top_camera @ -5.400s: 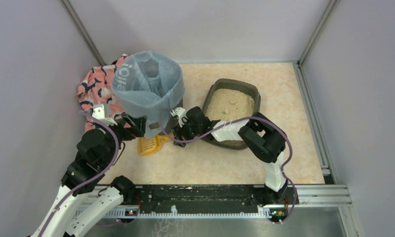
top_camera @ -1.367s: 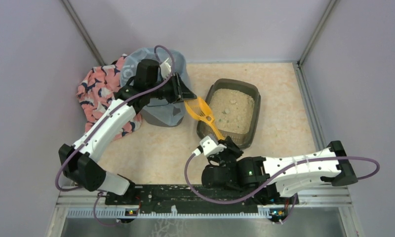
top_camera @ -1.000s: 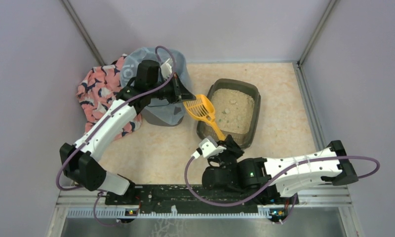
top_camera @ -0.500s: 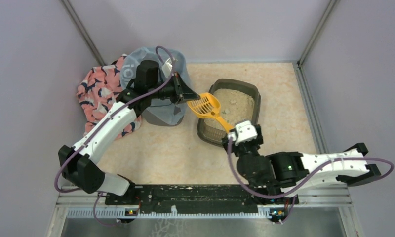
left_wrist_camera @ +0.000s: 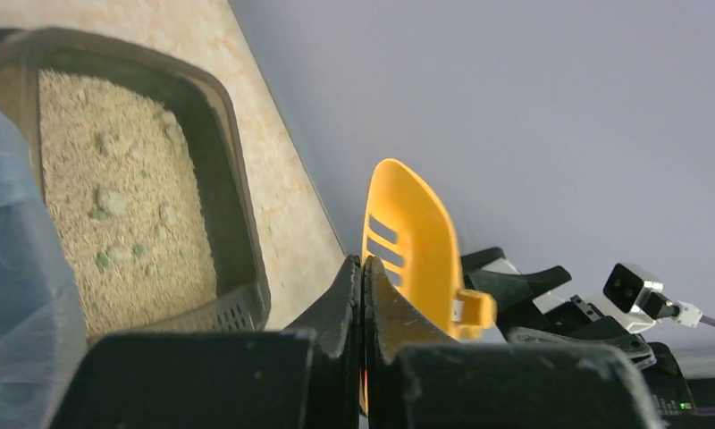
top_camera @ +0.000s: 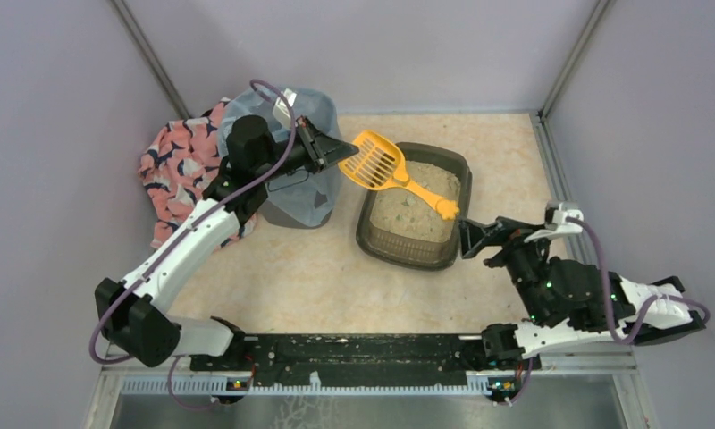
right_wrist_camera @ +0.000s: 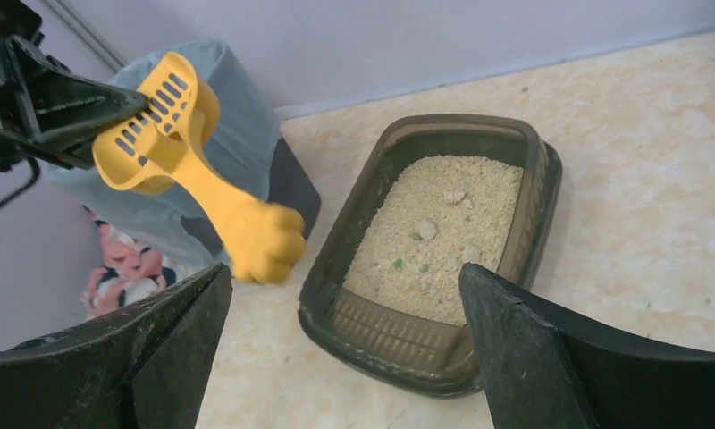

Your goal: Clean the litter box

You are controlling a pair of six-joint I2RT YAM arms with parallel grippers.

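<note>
The left arm (top_camera: 193,230) hides much of the bin (top_camera: 298,202) from you; the scoop (left_wrist_camera: 416,250) disappears between its fingers (left_wrist_camera: 332,313), and specks (right_wrist_camera: 395,264) in the litter box (right_wrist_camera: 385,344), perhaps clumps, are too small to tell

Looking down from high behind the near edge, taking in the whole worktop (top_camera: 515,170). Peering close and low along the left pincer (left_wrist_camera: 363,268), facing rightward. Gazing out between the fingers of the right pincer (right_wrist_camera: 343,277), facing back left from farther off. Sharing the litter box (top_camera: 406,252) and yellow scoop (top_camera: 376,165) across all three.
</note>
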